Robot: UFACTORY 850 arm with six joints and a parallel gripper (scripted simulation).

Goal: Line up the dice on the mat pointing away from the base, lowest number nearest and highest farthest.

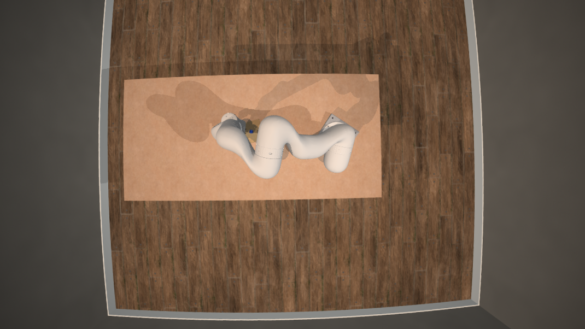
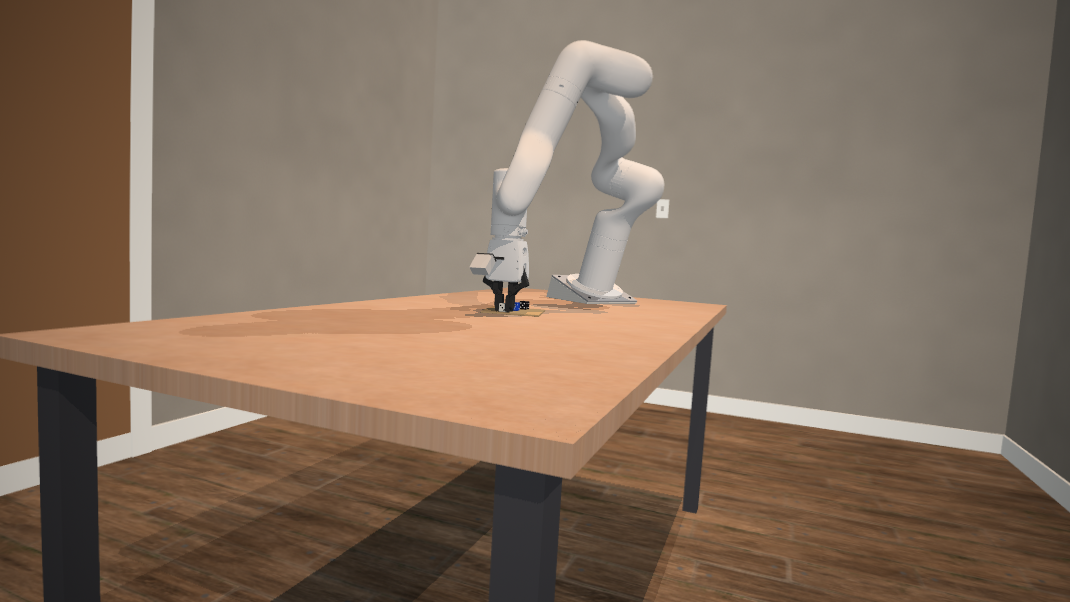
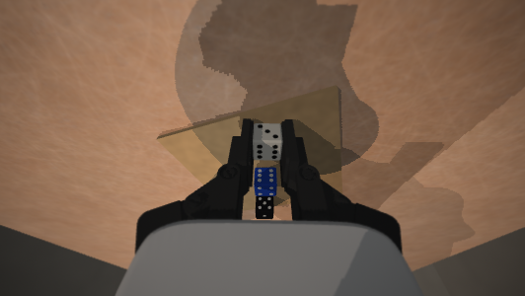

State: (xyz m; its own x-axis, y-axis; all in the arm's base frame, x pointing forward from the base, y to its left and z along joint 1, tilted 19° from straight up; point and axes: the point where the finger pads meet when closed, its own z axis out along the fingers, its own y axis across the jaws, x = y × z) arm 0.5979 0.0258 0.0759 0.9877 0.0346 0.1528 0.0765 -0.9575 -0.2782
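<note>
In the wrist view a thin olive mat lies on the table top. My gripper point(image 3: 266, 133) is shut on a white die point(image 3: 266, 140), low over the mat. Behind it, in line toward the camera, a blue die point(image 3: 265, 181) and a black die point(image 3: 264, 207) sit between the finger bases. In the side view the gripper point(image 2: 506, 305) is down at the mat point(image 2: 516, 311), with the white die point(image 2: 500, 306), the blue die point(image 2: 516, 305) and the black die point(image 2: 524, 304) in a row. From above only the blue die point(image 1: 250, 131) shows beside the arm.
The robot's base point(image 2: 591, 290) stands on the table just behind the mat. The arm point(image 1: 282, 141) arches over the mat and hides most of it from above. The table's edges are far from the mat.
</note>
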